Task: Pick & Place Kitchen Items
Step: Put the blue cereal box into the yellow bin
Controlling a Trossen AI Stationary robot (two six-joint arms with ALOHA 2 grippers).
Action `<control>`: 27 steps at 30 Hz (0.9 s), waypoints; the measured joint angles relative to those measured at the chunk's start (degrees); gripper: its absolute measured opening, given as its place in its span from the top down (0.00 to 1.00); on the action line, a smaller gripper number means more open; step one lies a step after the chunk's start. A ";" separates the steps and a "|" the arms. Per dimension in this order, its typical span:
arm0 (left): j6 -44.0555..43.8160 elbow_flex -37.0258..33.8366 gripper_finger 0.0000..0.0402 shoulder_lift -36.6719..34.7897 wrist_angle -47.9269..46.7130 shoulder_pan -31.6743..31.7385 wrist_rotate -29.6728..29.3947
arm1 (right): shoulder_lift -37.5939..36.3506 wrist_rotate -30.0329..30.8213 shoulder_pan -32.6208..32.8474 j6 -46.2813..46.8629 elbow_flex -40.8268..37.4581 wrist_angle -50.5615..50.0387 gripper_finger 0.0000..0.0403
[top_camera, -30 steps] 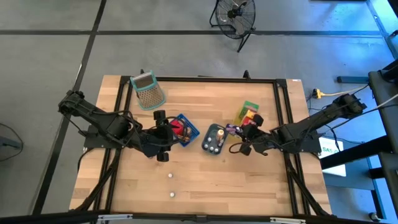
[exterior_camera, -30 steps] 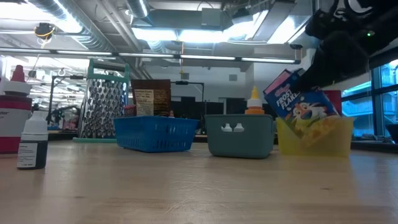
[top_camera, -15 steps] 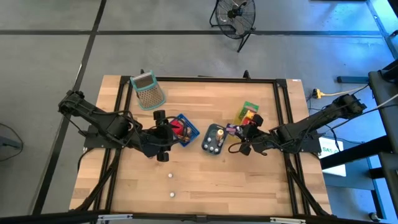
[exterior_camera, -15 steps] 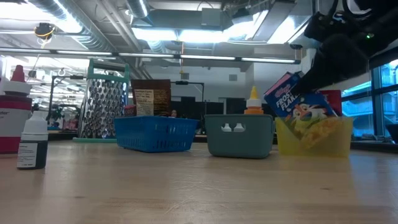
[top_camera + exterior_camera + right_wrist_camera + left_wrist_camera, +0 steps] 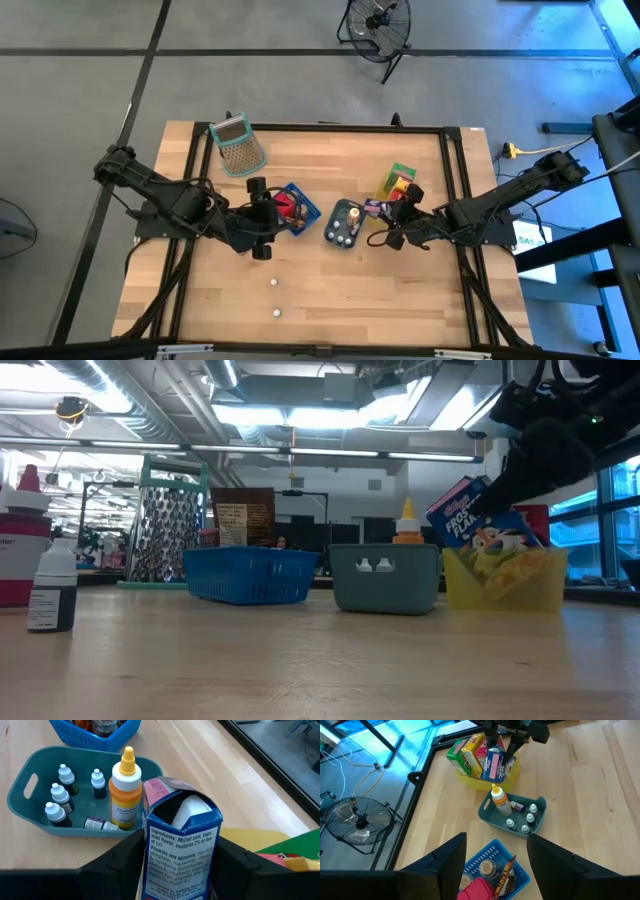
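wood table (image 5: 330,290), R gripper (image 5: 177,865) astride cereal box (image 5: 181,845)

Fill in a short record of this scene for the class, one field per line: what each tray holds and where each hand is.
yellow tray: cereal box, leaning, and other boxes
teal tray: yellow-capped bottle and small dropper bottles
blue basket: jars and packets
left hand: open, above the blue basket, holding nothing
right hand: at the yellow tray, fingers either side of the cereal box; contact unclear
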 joint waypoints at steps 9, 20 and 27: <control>0.02 0.00 0.49 0.00 -0.02 0.00 0.00 | -1.36 -0.04 0.16 0.00 -0.02 -0.77 0.51; 0.02 -0.02 0.49 0.00 -0.04 0.00 0.00 | -4.72 0.00 1.60 0.02 -0.01 -2.93 0.51; 0.04 -0.02 0.49 0.00 -0.04 -0.01 0.00 | -4.70 -0.50 1.60 0.27 3.29 -7.48 0.51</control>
